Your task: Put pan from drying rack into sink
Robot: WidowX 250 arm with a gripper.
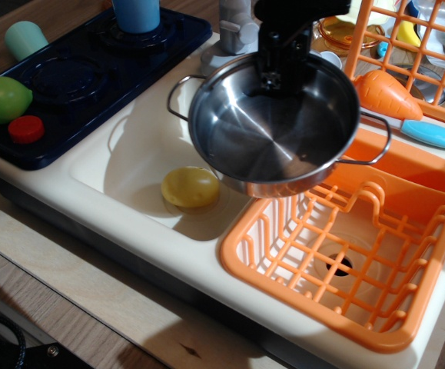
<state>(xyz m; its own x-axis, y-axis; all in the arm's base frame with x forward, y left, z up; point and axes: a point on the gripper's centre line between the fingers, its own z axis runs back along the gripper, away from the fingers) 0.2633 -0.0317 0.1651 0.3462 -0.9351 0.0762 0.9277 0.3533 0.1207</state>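
The shiny steel pan [272, 131] with two wire loop handles hangs in the air, tilted toward me, over the right edge of the cream-white sink [137, 146]. My black gripper [272, 77] comes down from the top and is shut on the pan's far rim. The orange drying rack [337, 254] sits to the right of the sink with nothing in it; its slotted bottom and dividers show. A small yellow round toy [190, 187] lies on the sink floor, just below the pan's left edge.
The grey faucet [234, 23] stands behind the sink, partly hidden by the pan. A dark blue stovetop [76, 84] at left holds a green fruit [3, 100], a red cap [26, 129] and a blue cup [136, 14]. An orange wire basket [414, 54], carrot [383, 94] and blue utensil [435, 134] are at back right.
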